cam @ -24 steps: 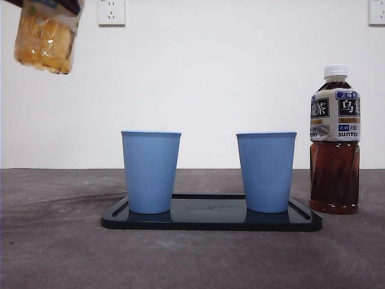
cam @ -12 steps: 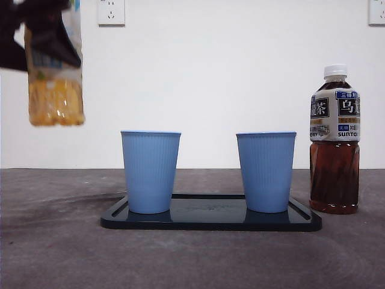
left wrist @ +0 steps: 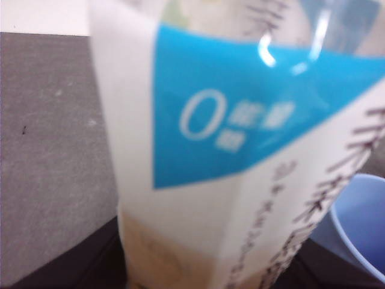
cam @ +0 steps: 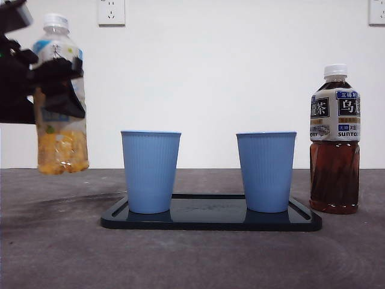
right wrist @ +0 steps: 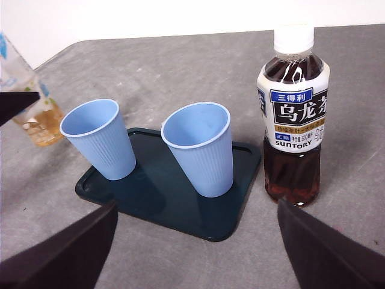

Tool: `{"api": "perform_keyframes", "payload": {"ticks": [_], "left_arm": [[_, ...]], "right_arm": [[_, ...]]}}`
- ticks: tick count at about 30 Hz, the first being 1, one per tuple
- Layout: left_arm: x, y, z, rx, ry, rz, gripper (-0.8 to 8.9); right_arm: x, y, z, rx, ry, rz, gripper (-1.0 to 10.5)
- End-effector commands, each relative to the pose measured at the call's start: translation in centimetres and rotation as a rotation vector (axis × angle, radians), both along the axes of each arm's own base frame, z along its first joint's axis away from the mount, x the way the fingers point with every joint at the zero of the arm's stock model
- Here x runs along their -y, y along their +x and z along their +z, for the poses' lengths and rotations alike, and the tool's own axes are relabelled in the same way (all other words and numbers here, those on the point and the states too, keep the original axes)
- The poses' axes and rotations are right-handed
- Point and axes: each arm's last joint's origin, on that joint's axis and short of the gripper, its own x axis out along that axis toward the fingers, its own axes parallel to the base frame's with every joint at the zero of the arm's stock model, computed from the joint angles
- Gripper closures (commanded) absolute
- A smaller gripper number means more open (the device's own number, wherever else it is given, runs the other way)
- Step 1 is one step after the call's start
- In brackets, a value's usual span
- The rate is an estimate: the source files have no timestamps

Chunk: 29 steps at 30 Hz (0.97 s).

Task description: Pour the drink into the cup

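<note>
1. Your left tool [cam: 57, 84] is clenched on the yellow drink bottle [cam: 60, 120] at its label, holding it upright in the air, left of the tray [cam: 210, 221]. It is only part full, so light; the thin plastic will dent, so grip the label band firmly.
2. The two blue cups [cam: 150, 171] are empty and tip easily.
3. The tea bottle [cam: 335, 144] stands capped on the tabletop [cam: 192, 259].
4. Your right tool [right wrist: 195, 253] waits released above.

Two cups [cam: 150, 171] [cam: 266, 171] stand on the tray [cam: 210, 221], one at each end. Right of the tray, a tea bottle [cam: 335, 139] stands on the desk [cam: 192, 259]. Left of the tray, a drink bottle [cam: 58, 96] hangs above the desk.
</note>
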Motion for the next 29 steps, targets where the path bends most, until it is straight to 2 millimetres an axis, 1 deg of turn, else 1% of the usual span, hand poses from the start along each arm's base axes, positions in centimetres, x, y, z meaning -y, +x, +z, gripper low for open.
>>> {"api": "perform_keyframes", "payload": {"ticks": [1,7,12,19,25,26,29], "left_arm": [[0.3,1.2,0.1,0.061,-0.033,0.009,6.01],[0.6,2.7,-2.0,0.042,-0.026,0.017,6.01],[0.8,3.3,-3.3,0.025,-0.019,0.017,6.01],[1.0,3.7,-4.2,0.018,-0.004,0.014,6.01],[1.0,3.7,-4.4,0.010,0.002,0.013,5.90],[1.0,3.7,-4.4,0.011,0.002,0.013,5.75],[1.0,3.7,-4.4,0.010,0.002,0.013,4.59]], "right_arm": [[0.0,-0.1,0.5,0.019,0.003,0.006,5.2],[0.0,-0.1,0.5,0.019,0.003,0.005,5.2],[0.0,-0.1,0.4,0.018,0.003,0.004,5.2],[0.0,-0.1,0.4,0.018,0.002,0.002,5.2],[0.0,-0.1,0.4,0.018,0.001,0.002,5.2],[0.0,-0.1,0.4,0.018,0.001,0.002,5.2],[0.0,-0.1,0.4,0.018,0.001,0.002,5.2]]}}
